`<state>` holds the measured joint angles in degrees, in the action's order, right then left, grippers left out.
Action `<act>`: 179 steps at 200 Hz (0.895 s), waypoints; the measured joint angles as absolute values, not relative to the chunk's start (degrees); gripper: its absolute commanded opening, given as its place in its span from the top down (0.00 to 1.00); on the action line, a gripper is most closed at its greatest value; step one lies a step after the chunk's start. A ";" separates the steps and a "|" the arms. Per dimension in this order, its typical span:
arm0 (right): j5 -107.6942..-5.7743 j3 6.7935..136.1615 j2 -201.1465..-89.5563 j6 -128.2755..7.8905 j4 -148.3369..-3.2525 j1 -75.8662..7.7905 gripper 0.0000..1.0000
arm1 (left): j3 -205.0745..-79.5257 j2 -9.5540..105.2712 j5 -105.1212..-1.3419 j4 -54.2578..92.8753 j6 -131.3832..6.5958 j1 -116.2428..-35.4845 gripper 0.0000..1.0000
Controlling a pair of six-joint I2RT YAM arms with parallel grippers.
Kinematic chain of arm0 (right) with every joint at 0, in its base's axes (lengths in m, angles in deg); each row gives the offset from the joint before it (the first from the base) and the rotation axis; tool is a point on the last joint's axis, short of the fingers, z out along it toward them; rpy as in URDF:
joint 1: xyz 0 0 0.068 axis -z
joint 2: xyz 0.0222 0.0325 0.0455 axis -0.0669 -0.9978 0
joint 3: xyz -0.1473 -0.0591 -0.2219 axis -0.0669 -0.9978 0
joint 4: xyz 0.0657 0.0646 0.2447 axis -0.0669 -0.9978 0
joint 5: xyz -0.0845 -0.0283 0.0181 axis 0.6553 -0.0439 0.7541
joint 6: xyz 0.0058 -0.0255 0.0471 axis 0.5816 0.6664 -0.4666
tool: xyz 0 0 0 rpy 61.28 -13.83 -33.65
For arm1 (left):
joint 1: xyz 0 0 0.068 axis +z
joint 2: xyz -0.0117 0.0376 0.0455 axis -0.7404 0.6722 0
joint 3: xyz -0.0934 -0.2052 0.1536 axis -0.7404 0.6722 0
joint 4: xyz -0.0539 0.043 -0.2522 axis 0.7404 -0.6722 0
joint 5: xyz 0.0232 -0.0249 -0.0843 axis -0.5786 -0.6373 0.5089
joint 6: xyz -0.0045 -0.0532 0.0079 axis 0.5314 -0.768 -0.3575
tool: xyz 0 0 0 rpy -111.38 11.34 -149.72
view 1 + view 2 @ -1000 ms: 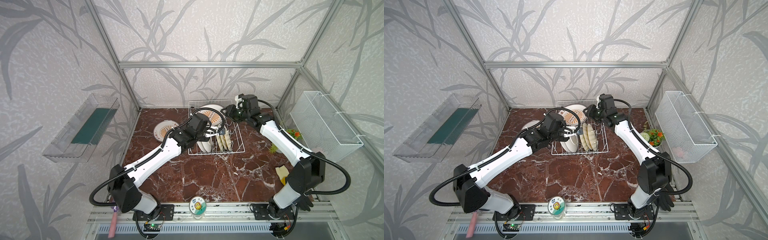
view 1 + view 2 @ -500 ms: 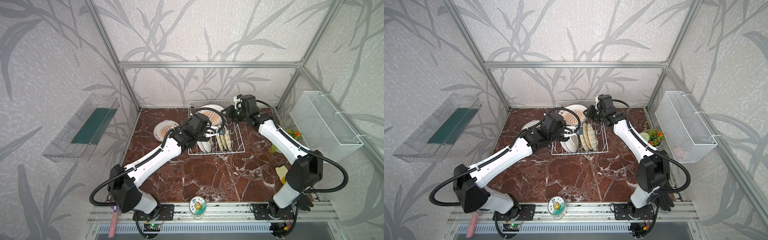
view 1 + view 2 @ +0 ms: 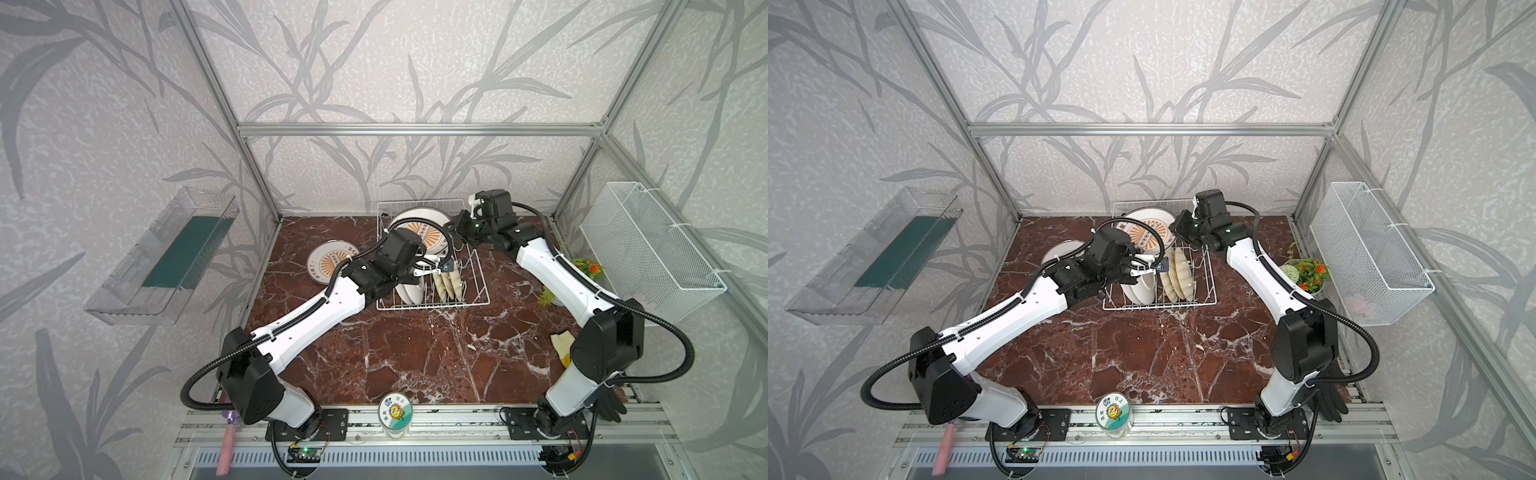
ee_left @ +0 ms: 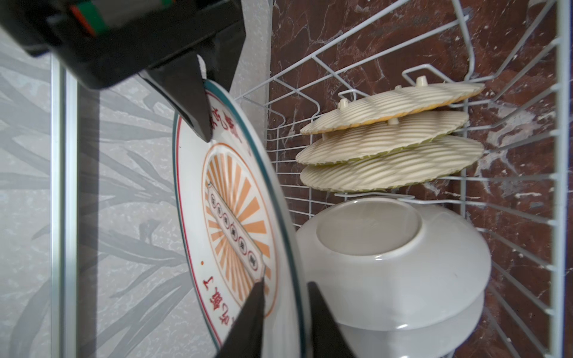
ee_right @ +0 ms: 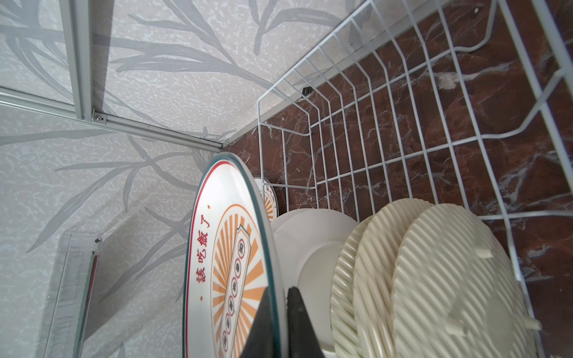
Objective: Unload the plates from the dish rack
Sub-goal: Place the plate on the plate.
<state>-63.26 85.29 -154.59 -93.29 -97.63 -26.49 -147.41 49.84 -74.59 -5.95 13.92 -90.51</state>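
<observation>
Closest to me, a jar [image 3: 394, 411] with a sunflower lid stands on the front rail. Past it the dark marble table [image 3: 415, 357] carries the dish rack [image 3: 432, 306] toward its far edge.

In the near part of the rack two white plates [image 4: 393, 257] stand on edge, one against the other, undersides showing. Just beside them three woven tan plates [image 4: 390, 148] lean together between the prongs. Left of the rack and apart from it, a second sunburst plate [image 3: 328, 264] lies flat on the table, face up.

Farther back, over the far part of the rack, the sunburst plate [image 3: 419, 227] stands on edge, close against the white plates. I cannot tell whether its lower rim sits on the wires. My left claw [image 4: 283, 283] is spread, one finger on each side of that plate's rim. My right claw [image 5: 276, 289] is pressed together on the opposite edge, pinching the rim between its black fingers.

A clear tray [image 3: 162, 257] hangs on the left wall and a white mesh basket [image 3: 652, 249] on the right wall.
</observation>
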 measured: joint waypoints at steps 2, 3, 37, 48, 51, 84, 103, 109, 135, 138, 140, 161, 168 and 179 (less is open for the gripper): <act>-63.26 85.29 -154.61 -93.22 -97.61 -26.49 1.00 | -147.41 49.84 -74.67 -5.87 13.85 -90.51 0.36; -63.26 85.29 -154.64 -93.13 -97.61 -26.49 1.00 | -147.41 49.84 -74.67 -5.78 13.76 -90.51 0.36; -62.71 83.96 -154.59 -93.92 -95.58 -26.38 1.00 | -147.43 49.84 -75.24 -4.38 12.02 -90.44 0.05; -62.36 82.88 -154.55 -94.42 -94.48 -26.18 1.00 | -147.41 49.88 -75.31 -4.18 11.16 -90.40 0.01; -62.28 82.49 -154.53 -94.58 -94.13 -26.08 1.00 | -147.41 49.90 -75.31 -4.18 10.99 -90.40 0.01; -60.53 77.66 -152.65 -96.37 -91.03 -24.06 1.00 | -147.02 49.90 -75.24 -4.01 8.54 -90.22 0.01; -59.67 75.63 -151.10 -97.07 -89.50 -22.49 1.00 | -146.45 49.90 -74.89 -4.31 6.40 -89.92 0.01; -59.54 75.08 -150.57 -97.22 -89.02 -21.92 1.00 | -146.27 49.90 -74.65 -4.34 5.63 -89.78 0.01; -58.80 73.77 -147.66 -96.46 -87.58 -19.98 1.00 | -145.73 49.22 -71.57 -4.60 0.08 -87.88 0.01; -58.67 73.66 -147.27 -96.22 -87.34 -19.78 1.00 | -145.64 49.05 -71.20 -4.58 -0.66 -87.47 0.01; -58.60 73.55 -146.99 -95.95 -87.20 -19.65 1.00 | -145.62 48.96 -70.80 -4.58 -1.19 -87.23 0.01; -57.97 72.15 -143.64 -93.26 -85.74 -18.38 1.00 | -145.51 46.93 -63.88 -3.75 -10.78 -82.00 0.01; -57.95 71.50 -142.61 -92.39 -85.06 -18.03 1.00 | -145.51 46.27 -61.95 -3.05 -14.19 -80.08 0.01; -58.21 70.30 -141.19 -91.08 -83.97 -17.49 1.00 | -145.64 45.46 -57.63 -1.84 -19.85 -77.13 0.01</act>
<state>-58.21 70.30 -141.19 -91.08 -83.97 -17.49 -145.64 45.46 -57.63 -1.84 -19.85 -77.13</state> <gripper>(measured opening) 0.092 0.993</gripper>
